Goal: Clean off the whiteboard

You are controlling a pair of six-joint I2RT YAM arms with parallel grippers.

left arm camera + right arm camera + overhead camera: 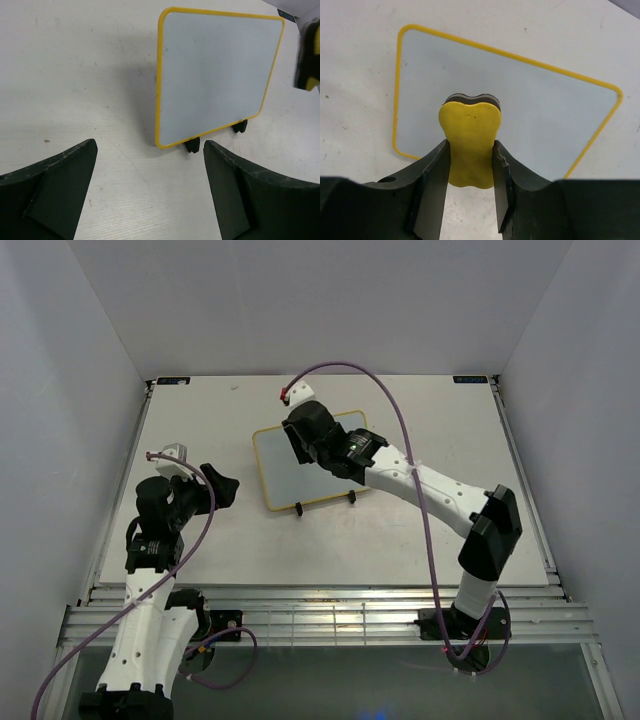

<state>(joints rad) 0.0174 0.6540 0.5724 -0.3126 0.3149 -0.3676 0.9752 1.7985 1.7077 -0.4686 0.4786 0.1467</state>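
The whiteboard (300,475) is found around the middle of the table (450,440), a bit left of centre. Its long axis is run roughly left to right, skewed so the right end sits farther back. The long edge with two black stand feet (298,510) is pointed toward the arm bases.

A yellow eraser (470,120) is pinched narrowly in the right gripper (471,155) and held over the board (545,115). There's no actual contact, tbh. Part of the board's right edge is hidden under that wrist in the top view.

The left gripper (150,145) is spread wide with nothing in it, parked left of the board (215,75). From there the eraser (310,60) is cut off at the frame edge.
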